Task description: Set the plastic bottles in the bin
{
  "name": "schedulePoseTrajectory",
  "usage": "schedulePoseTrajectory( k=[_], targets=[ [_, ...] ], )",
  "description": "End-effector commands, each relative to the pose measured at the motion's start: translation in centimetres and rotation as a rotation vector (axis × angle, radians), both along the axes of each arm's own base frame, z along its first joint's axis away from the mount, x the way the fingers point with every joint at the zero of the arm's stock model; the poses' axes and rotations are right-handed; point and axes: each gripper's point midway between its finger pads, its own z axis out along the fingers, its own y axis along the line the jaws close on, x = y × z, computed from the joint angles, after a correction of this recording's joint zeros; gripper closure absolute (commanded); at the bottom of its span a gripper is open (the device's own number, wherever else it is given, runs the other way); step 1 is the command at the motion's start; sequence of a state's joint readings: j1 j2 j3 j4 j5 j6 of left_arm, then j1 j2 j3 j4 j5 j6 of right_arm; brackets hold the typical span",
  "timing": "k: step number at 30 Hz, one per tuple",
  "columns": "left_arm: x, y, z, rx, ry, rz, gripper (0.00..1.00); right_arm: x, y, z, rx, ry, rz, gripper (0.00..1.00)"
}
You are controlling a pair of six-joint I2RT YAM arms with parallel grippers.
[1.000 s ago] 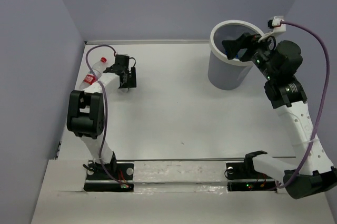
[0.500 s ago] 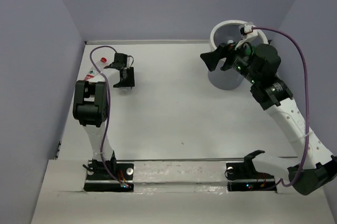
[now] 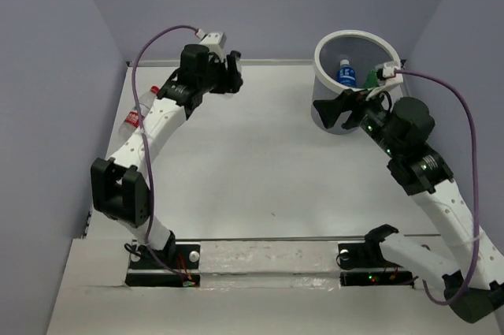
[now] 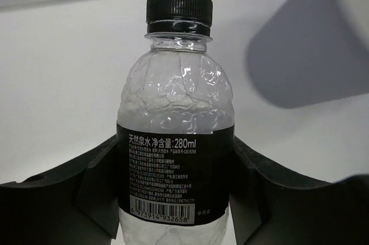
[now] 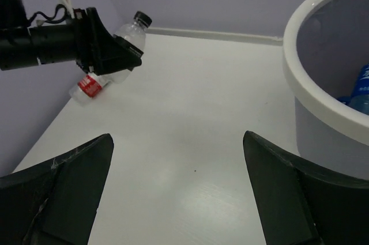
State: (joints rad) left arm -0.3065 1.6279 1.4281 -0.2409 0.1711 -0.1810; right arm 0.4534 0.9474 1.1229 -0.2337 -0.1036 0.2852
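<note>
Clamping the black-capped bottle (image 4: pixel 176 83), the left gripper (image 4: pixel 176 141) should be clearing the bin (image 3: pixel 319 59) rim before releasing; right gripper (image 5: pixel 177 141) is moving, jaws apart

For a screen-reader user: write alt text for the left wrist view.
A clear crinkled plastic bottle with black cap and black label is clamped between the left pincer's two black fingers. Behind it are the white table and a blurred round grey bin.
</note>
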Motion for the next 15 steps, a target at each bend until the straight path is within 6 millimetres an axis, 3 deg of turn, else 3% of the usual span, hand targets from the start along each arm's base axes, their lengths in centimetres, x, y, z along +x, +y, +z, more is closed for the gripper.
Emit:
schedulePoseTrajectory(
  k=[1,2,3,4,6,7,8,9,10,11,12,13,14,15],
  targets=[
    [-3.8,-10.2,16.2,-0.291,-0.337,-0.239,0.5,-3.4,-4.1,6.0,0.108,-0.154,-0.134,0.0],
    [-4.4,-11.8,19.7,-0.371,-0.419,-0.277,0.5,-3.9,-4.7,6.5,0.118,-0.158,-0.155,0.0],
    [-5.3,-14.0,20.5,-0.408,-0.431,-0.326,0.5,-5.1,-5.4,7.6,0.142,-0.185,-0.162,0.0],
    [-5.5,-14.1,22.3,-0.436,-0.467,-0.329,0.5,-5.7,-5.8,8.3,0.156,-0.202,-0.168,0.0],
    [-6.0,-17.3,24.8,-0.485,-0.508,-0.381,0.5,-6.7,-6.4,9.1,0.178,-0.222,-0.171,0.0],
    [-5.9,-19.8,23.6,-0.488,-0.481,-0.406,0.49,-7.5,-6.7,9.8,0.192,-0.233,-0.169,0.0],
    [-6.0,-20.6,25.8,-0.517,-0.527,-0.412,0.48,-7.9,-6.7,10.0,0.198,-0.237,-0.159,0.0],
    [-6.0,-21.8,25.9,-0.53,-0.529,-0.426,0.48,-8.2,-6.6,10.3,0.204,-0.242,-0.146,0.0],
    [-4.9,-24.0,23.8,-0.527,-0.49,-0.438,0.47,-8.5,-6.5,10.5,0.21,-0.246,-0.133,0.0],
    [-5.8,-25.4,25.9,-0.567,-0.524,-0.464,0.47,-9.0,-6.2,10.9,0.221,-0.255,-0.106,0.0],
    [-4.6,-27.5,23.8,-0.559,-0.493,-0.472,0.47,-9.4,-6.2,11.0,0.227,-0.258,-0.096,0.0],
    [-5.6,-27.7,26.0,-0.594,-0.53,-0.485,0.46,-9.6,-6.2,11.2,0.233,-0.263,-0.092,0.0],
    [-5.3,-29.8,26.0,-0.631,-0.535,-0.502,0.46,-10.3,-5.9,11.6,0.241,-0.278,-0.056,0.0],
    [-5.0,-30.7,26.0,-0.65,-0.538,-0.506,0.46,-10.5,-5.9,11.8,0.244,-0.285,-0.049,0.0]
  ],
)
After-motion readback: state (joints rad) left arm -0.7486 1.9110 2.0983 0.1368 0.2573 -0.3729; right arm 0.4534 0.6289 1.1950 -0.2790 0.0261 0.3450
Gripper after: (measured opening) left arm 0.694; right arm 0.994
